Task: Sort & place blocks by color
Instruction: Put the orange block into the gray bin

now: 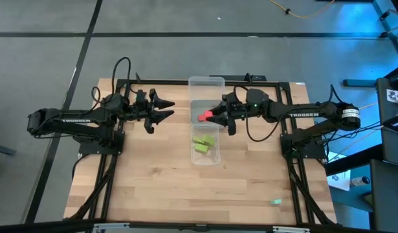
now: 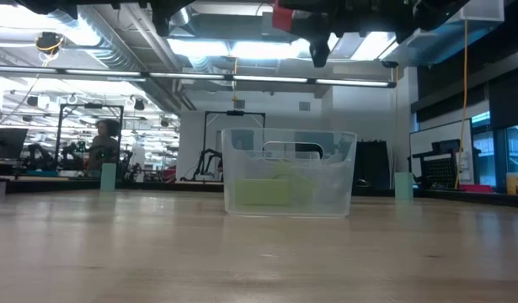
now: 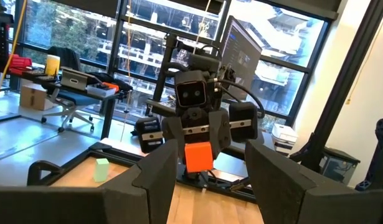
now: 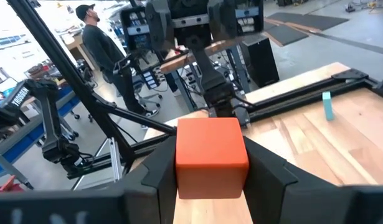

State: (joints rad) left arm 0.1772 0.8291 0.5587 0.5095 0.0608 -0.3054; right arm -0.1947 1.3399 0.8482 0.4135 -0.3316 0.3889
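A small red cube block (image 1: pixel 204 116) was pinched by the right gripper (image 1: pixel 214 116) above the middle clear plastic tray (image 1: pixel 206 82); lime blocks (image 1: pixel 204 143) already lay in the near one. The left gripper (image 1: pixel 166 108) waited spread. One teal block (image 1: pixel 276 202) was left near right.

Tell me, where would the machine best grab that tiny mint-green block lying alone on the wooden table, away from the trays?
Probably from straight above, pinching the tiny mint-green block across its narrower width: it seems a short bar on the wooden table, nothing beside it. The nearer right tool is shut on a red cube.
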